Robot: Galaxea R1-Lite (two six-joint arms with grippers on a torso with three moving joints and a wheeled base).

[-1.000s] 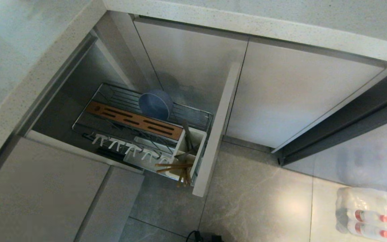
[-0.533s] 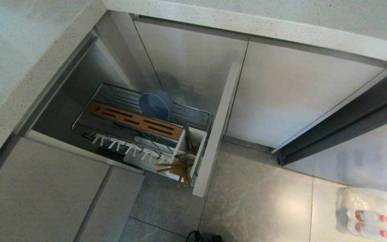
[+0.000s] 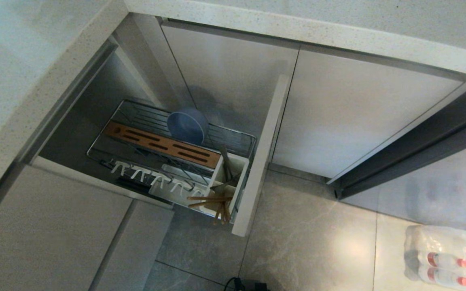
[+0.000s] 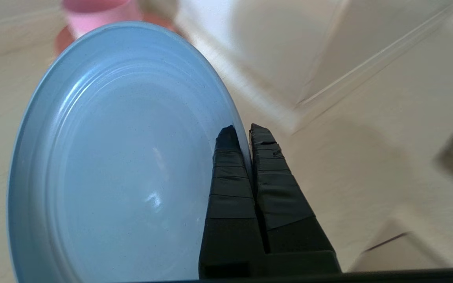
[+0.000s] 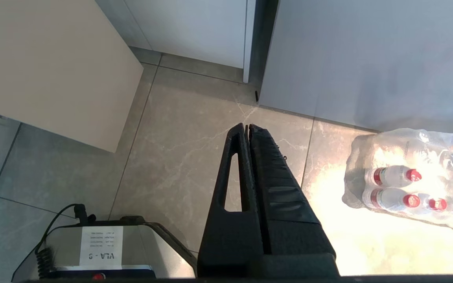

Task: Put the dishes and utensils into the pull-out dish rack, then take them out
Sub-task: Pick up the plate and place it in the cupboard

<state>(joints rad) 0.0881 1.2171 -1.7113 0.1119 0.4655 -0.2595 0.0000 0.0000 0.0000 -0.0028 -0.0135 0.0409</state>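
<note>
Two jaws of my left gripper [image 4: 244,131] are pinched tight on the plate [image 4: 120,157] rim, one finger inside the dish, one behind it. An edge grip keeps the plate on edge, which I judge is how it has to go between the white prongs [image 3: 152,178] of the rack [image 3: 253,141]. Plate face sits to one side of my jaws, disc running out past the fingertips; no long axis, it's round. Pink bowl [image 4: 96,13] lies beyond the far rim. Rack is pulled out: bowl [image 3: 187,125] tipped up behind the wooden strip [image 3: 162,144], chopsticks [image 3: 212,202] and what looks like the fork [image 3: 225,163] in the caddy [image 3: 239,161], chopsticks leaning out over its edge. Prongs not yet loaded. Right gripper [image 5: 247,127] hangs parked over the floor, jaws together, holding nothing.
</note>
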